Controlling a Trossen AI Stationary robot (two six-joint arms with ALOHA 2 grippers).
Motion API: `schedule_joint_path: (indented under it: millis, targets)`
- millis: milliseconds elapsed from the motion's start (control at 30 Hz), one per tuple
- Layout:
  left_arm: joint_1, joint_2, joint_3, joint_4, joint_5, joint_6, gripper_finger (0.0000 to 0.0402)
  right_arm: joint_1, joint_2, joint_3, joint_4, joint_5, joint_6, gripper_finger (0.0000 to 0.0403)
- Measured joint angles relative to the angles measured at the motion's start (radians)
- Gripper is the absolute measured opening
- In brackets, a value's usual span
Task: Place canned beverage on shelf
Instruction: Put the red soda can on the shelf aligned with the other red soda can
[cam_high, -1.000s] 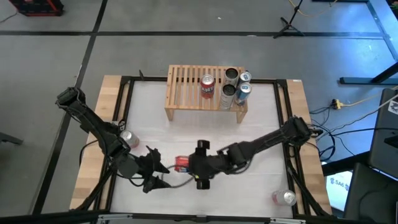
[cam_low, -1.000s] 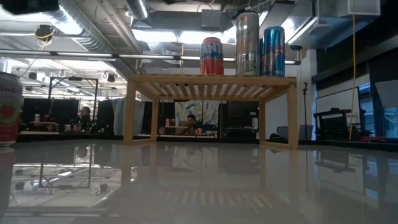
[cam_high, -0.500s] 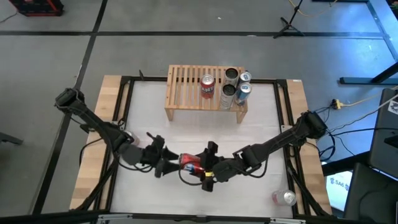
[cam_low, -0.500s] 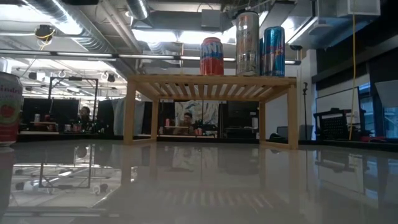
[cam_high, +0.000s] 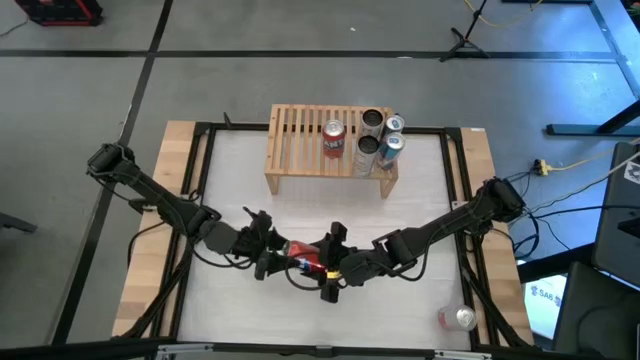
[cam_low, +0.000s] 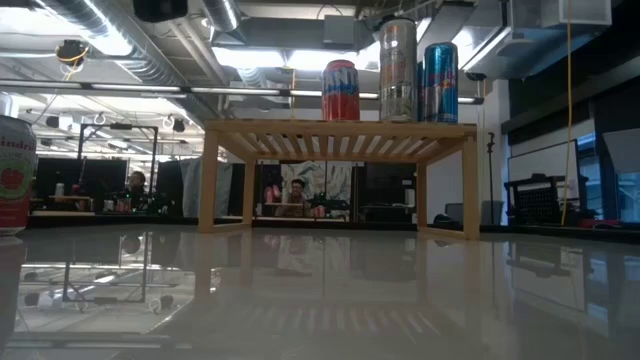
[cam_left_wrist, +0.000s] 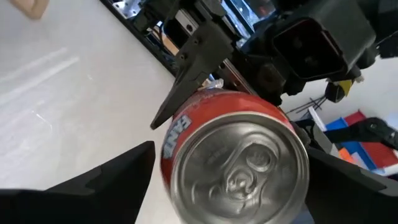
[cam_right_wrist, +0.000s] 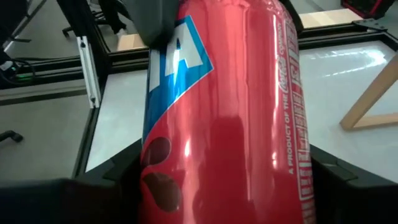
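A red canned beverage with a blue-and-white label hangs above the middle of the table, near its front. It lies about level between my two grippers. My right gripper is shut on it. My left gripper is open. Its fingers stand on either side of the can's silver top end; I cannot tell whether they touch it. The light-wood shelf stands at the far middle and carries several upright cans. My right gripper pinches the can's round side wall between its two fingers. The fingers come about level from the table's right and lie along the can. The can is lifted clear of the table, and its top end points toward my left gripper.
A silver-topped can lies on the table at the near right. Another red can stands at the left, beside my left arm. The slatted left half of the shelf top is bare. A dark frame borders the table.
My left gripper has swung toward the table's right and a little toward the far edge, up to the can's top end. My right gripper has tipped up toward level and rolled, turning the can so that it lies level between the two grippers.
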Motion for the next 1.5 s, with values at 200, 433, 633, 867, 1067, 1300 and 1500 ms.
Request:
schedule_joint_path:
  millis: [200,433,633,867,1067,1300,1500]
  targets:
    - [0.036,-0.002,0.000,-0.013,0.081,0.027,0.0308,-0.017,0.000,-0.001,0.023,0.007,-0.010,0.0278]
    - [0.083,-0.002,0.000,-0.020,0.178,0.076,0.0277,-0.016,0.001,-0.002,0.013,0.036,-0.007,0.0300]
    - [0.123,-0.006,-0.002,-0.048,0.242,0.115,0.0277,-0.020,-0.013,0.011,-0.034,0.030,-0.031,0.0372]
    - [0.151,-0.028,0.195,-0.379,0.258,0.218,0.0277,0.053,-0.154,0.054,-0.254,0.026,0.037,0.0394]
    - [0.218,-0.013,0.436,-0.737,0.218,0.241,0.0277,0.147,-0.312,0.056,-0.438,0.139,0.110,0.0390]
    - [0.371,0.151,0.738,-0.957,0.197,0.291,0.0277,0.227,-0.394,0.055,-0.630,0.270,0.161,0.0390]
    - [0.511,0.378,1.079,-1.251,0.178,0.297,0.0277,0.221,-0.416,0.054,-0.842,0.299,0.176,0.0390]
